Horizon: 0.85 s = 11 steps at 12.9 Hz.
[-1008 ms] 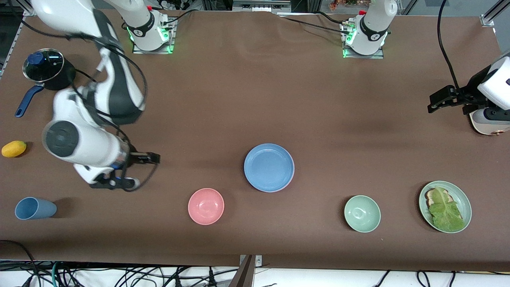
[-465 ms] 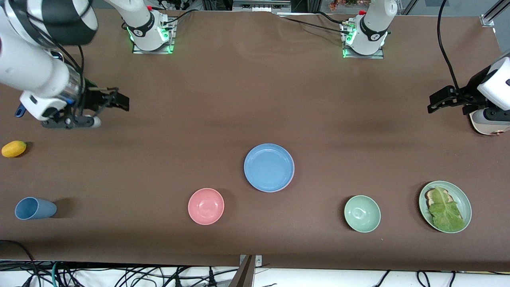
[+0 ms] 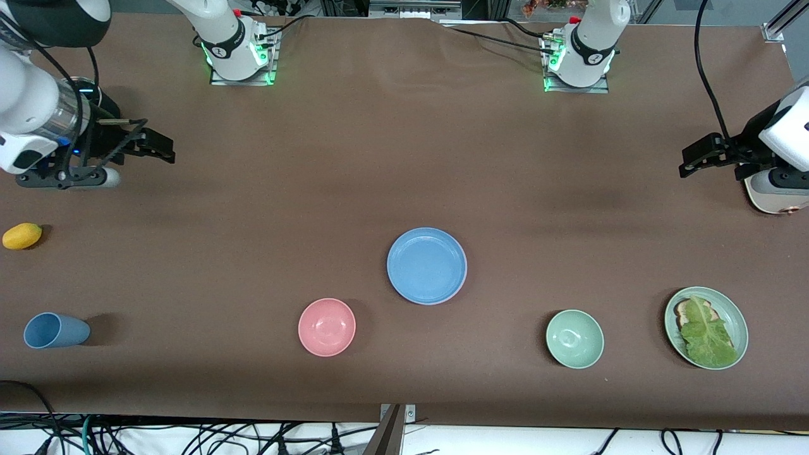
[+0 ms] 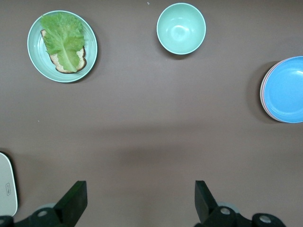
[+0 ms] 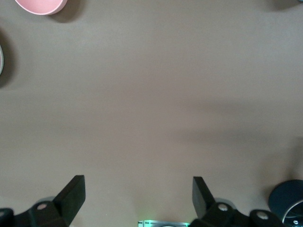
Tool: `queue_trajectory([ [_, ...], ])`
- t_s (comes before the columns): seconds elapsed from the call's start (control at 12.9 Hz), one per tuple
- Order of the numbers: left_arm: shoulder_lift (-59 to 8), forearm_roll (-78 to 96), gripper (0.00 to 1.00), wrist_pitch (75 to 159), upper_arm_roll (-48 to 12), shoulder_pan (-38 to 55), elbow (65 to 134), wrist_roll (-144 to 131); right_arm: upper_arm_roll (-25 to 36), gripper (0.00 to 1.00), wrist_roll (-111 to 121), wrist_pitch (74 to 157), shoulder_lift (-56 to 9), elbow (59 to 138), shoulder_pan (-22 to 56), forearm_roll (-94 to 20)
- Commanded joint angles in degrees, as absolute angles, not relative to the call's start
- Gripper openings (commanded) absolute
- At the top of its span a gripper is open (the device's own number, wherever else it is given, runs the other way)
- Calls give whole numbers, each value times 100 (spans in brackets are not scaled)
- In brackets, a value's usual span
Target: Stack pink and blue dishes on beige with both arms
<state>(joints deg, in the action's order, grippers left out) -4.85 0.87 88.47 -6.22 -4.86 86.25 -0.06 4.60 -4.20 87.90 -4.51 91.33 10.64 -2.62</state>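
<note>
Stack looks finished from where I sit. Blue plate [image 3: 426, 265] is mid-counter, and in the left wrist view I can see a pink rim and a paler rim peeking out under it [image 4: 284, 90], so I read that as blue on pink on beige. Front view only shows the blue one on top; I can't confirm the beige one there.

Both arms are parked off the work area. Right claw [image 3: 158, 146] hangs over bare counter at the right arm's end, just beside the dark pot [image 3: 104, 109], fingers spread, nothing in them. Left claw [image 3: 694, 159] hangs over bare counter at the left arm's end, also spread and empty; wrist view shows both fingers [image 4: 75, 198] wide apart over brown counter.

Leftovers I'm not touching: pink bowl [image 3: 327, 327], green bowl [image 3: 574, 339], green plate with lettuce on toast [image 3: 706, 327], blue cup [image 3: 54, 330] on its side, lemon [image 3: 22, 236].

My call: we're at the last step, retreat to rest. Next move needs nothing but a check that the 3 plates sit centred and level. If the stack is skewed, 1 claw nudges the rim square.
</note>
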Motion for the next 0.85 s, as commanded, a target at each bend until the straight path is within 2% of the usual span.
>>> queue_trajectory([
  [0.0,-378,185,100,8631,-746,-501,8561,-105,422,100,-343,8596,-606,8772,1011,-211],
  [0.78,-378,185,100,8631,-712,-510,8561,-62,422,100,-404,8604,-598,8754,1028,-114],
])
